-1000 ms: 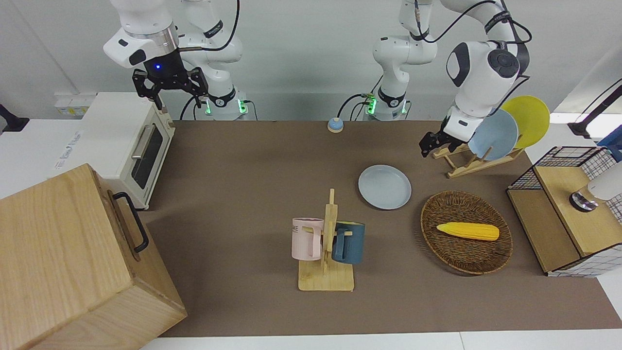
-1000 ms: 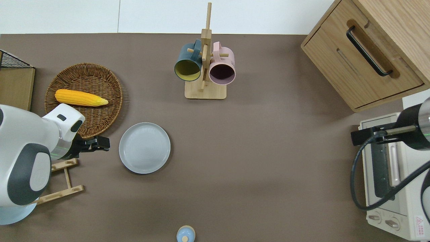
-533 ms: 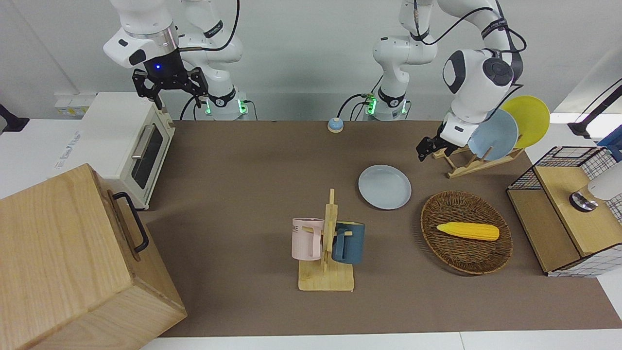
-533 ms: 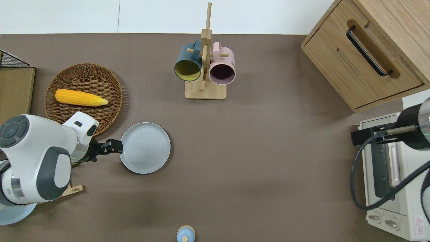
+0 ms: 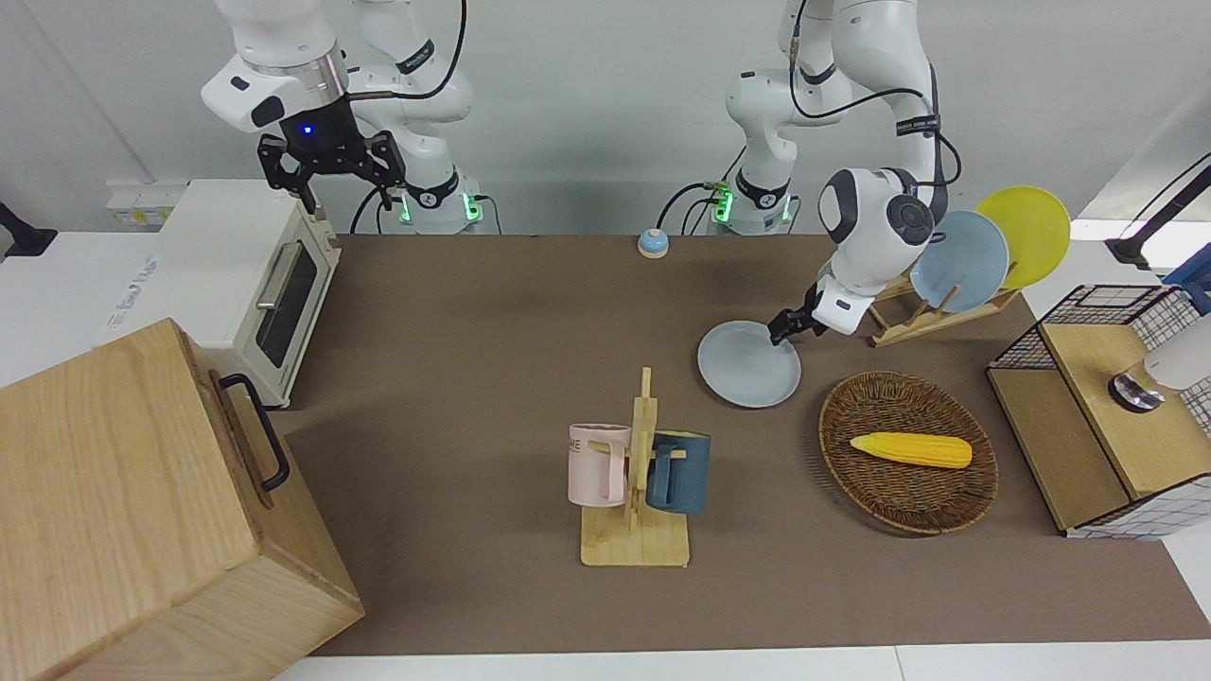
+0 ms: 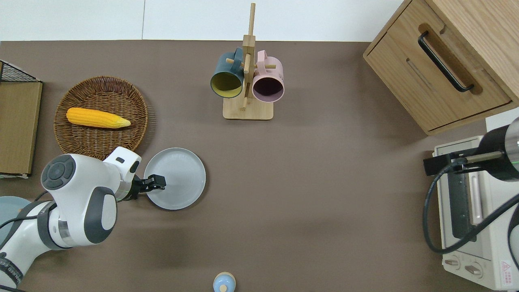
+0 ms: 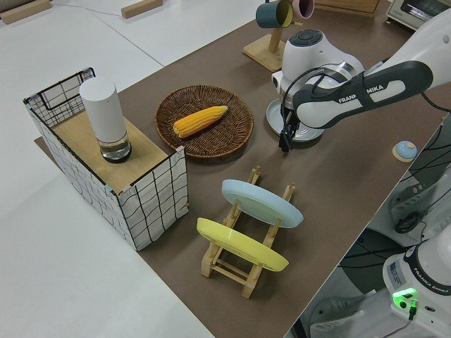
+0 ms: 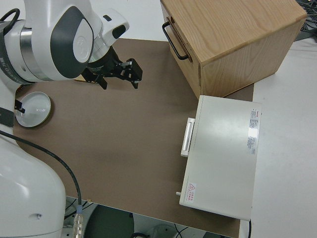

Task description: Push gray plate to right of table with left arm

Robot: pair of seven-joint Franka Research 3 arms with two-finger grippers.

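Gray plate [image 6: 178,176] flat on the table [image 6: 324,194], left arm [image 6: 81,202] reaching over its rim.

The round, pale gray-blue plate lies right way up and empty on the matte brown top, toward the left arm's end. The white arm's black left gripper [image 6: 157,183] is over the plate's edge on that same side, seemingly touching it, though contact is hard to confirm.

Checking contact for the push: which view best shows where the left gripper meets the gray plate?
The overhead view: the left gripper sits over the gray plate at its rim toward the left arm's end. The front view shows it at the rim too; in the left side view the arm hides most of the plate.
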